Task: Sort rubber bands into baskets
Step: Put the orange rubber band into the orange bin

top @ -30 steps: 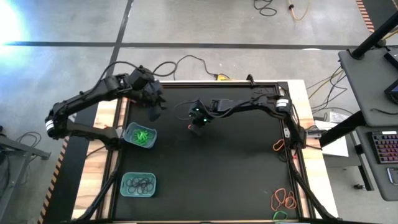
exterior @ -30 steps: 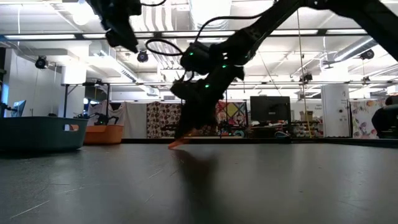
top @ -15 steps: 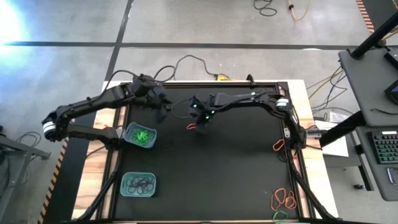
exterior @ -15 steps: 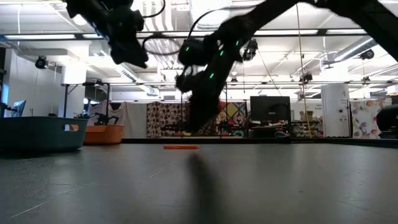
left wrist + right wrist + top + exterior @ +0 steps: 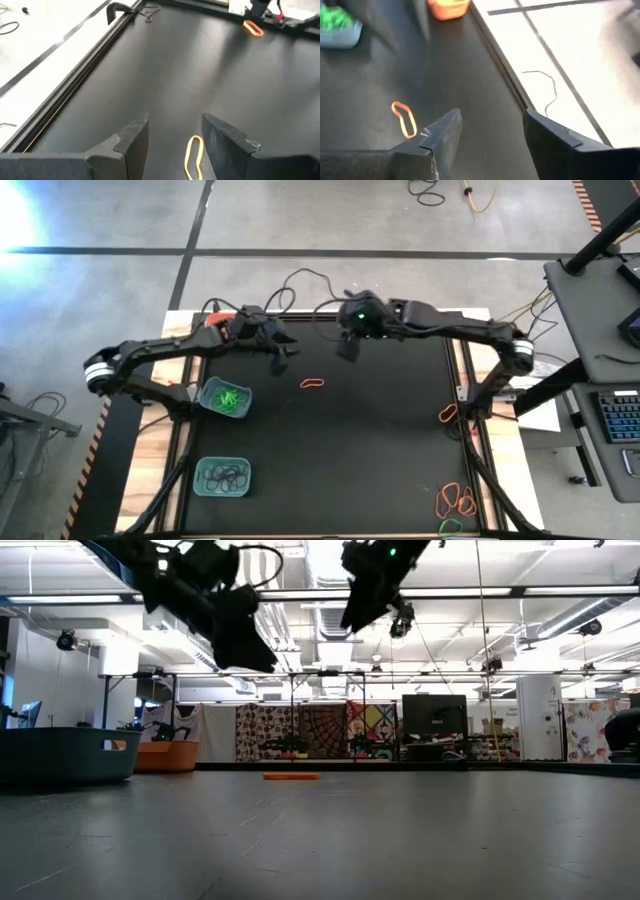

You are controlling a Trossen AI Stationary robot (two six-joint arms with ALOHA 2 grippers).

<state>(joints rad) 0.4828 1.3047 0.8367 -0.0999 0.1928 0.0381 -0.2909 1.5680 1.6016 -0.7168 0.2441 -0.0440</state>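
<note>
My right gripper hangs above the far part of the black table, its two fingers spread apart with nothing between them. An orange rubber band lies flat on the table, a little nearer than that gripper and to its left in the overhead view, touching neither of my arms. From table height the same band shows as a thin orange strip on the surface, with both grippers well above it.

My left gripper hovers just beside the band on its left, fingers parted and empty; in my left wrist camera the band lies on the table in the gap below them.

On the left side of the table stands a teal basket with bright green bands inside. Nearer along the same side is a second teal basket holding black bands. An orange basket sits at the far left corner. More orange bands lie loose at the near right edge of the table, and one more by the right rail.
</note>
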